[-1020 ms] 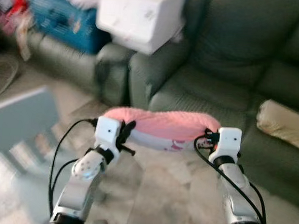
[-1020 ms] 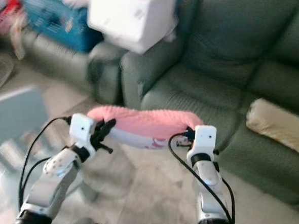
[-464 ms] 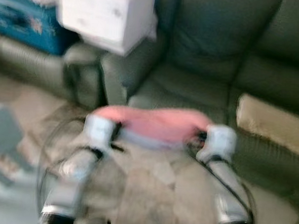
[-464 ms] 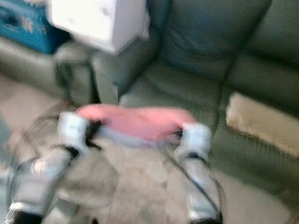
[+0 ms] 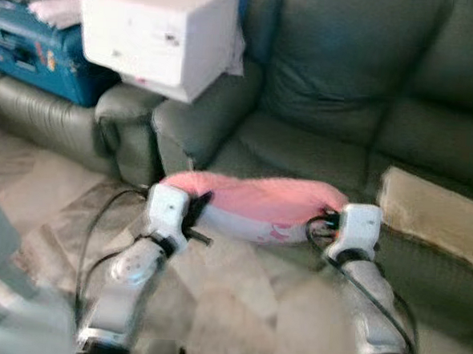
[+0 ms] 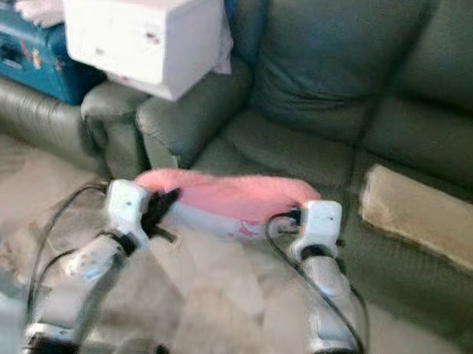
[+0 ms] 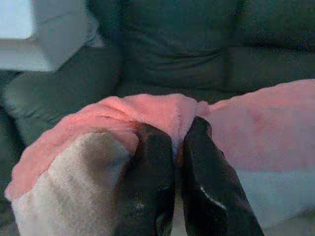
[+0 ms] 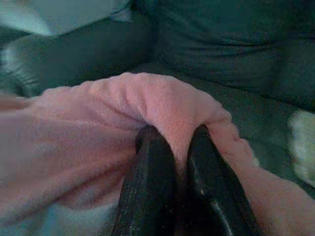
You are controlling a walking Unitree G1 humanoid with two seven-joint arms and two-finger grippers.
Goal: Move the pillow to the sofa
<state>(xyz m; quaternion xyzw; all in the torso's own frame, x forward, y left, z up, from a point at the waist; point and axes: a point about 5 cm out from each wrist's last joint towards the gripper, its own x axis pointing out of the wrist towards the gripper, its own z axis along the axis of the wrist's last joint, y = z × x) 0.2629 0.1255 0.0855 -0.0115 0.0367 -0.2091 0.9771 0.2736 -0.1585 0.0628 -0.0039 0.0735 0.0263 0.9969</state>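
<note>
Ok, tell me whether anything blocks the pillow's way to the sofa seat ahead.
Nothing visible does. The pink pillow hangs between the left claw and right claw, just before the bare green sofa seat. The beige cushion lies off to the right.

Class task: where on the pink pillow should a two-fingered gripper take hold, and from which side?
Pinch the pink pillow at its two short ends, coming in from each side. It is long and soft, so end folds bunch easily, as the left gripper and right gripper show.

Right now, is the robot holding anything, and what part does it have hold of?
Yes, the pink pillow. The left gripper pinches its fabric at one end and the right gripper pinches the other end, in front of the green sofa.
</note>
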